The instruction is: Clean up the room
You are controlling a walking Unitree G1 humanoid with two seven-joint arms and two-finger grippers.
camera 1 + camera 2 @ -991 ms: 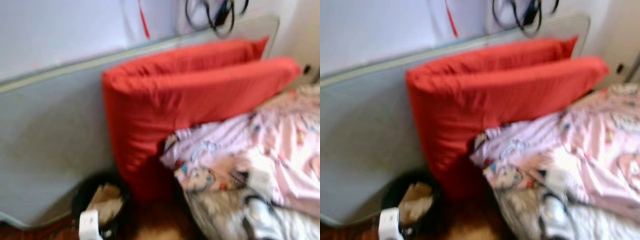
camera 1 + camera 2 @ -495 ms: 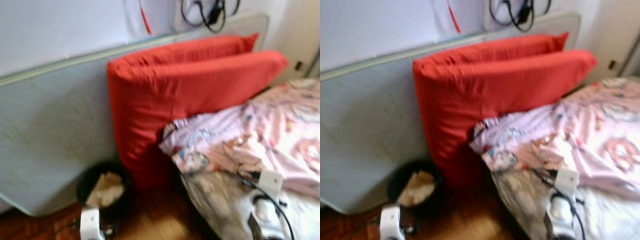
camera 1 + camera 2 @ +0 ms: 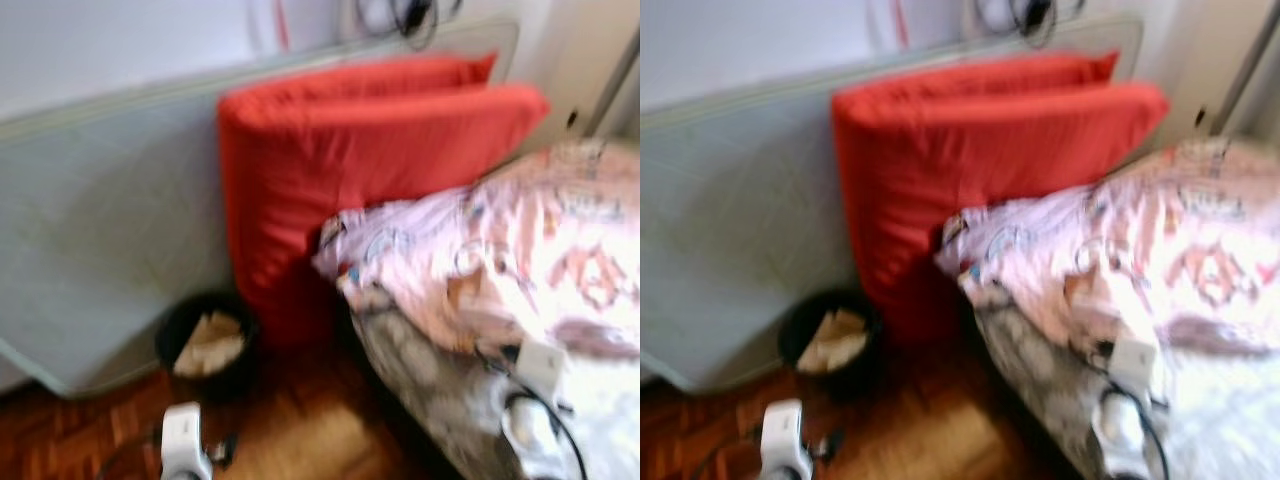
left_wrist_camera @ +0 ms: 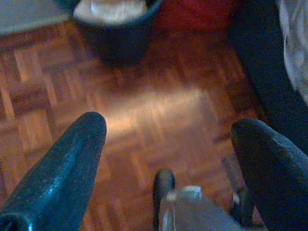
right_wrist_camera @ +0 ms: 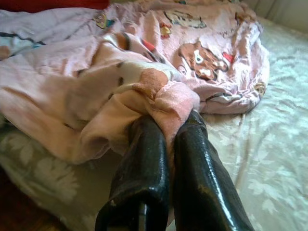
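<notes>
At the far left we see a pale grey mattress [image 3: 100, 230] leaning against the wall, its lower edge on the parquet floor [image 3: 70, 445]. In front of it, on the floor, stands a black bin [image 3: 205, 345] with crumpled pale paper [image 3: 210, 342] inside. Nearer to us, low in the head view, sits our left arm [image 3: 183, 445]; its wrist view shows the left pincer [image 4: 168, 139] hanging over the bare parquet with its two black fingers [image 4: 62, 168] spread wide apart and nothing between them, the bin just beyond. Behind the bin, a folded red cushion stands on edge, propped against the mattress and touching the head of the bed [image 3: 420, 390]. Further right, a pink blanket [image 3: 500, 260] printed with cartoon figures lies bunched on the bed, its left end hanging toward the cushion, over a light floral sheet [image 5: 260, 159]. At the near right our right arm [image 3: 535, 400] reaches onto the bed. In its wrist view the right pincer [image 5: 169, 126] is closed on a fold of the blanket, the cloth pinched between the fingertips [image 5: 147, 130] and bunched up just above them, with the rest of the blanket spread beyond and to both sides. The head views are blurred, so finer detail on the wall above the mattress cannot be made out.
</notes>
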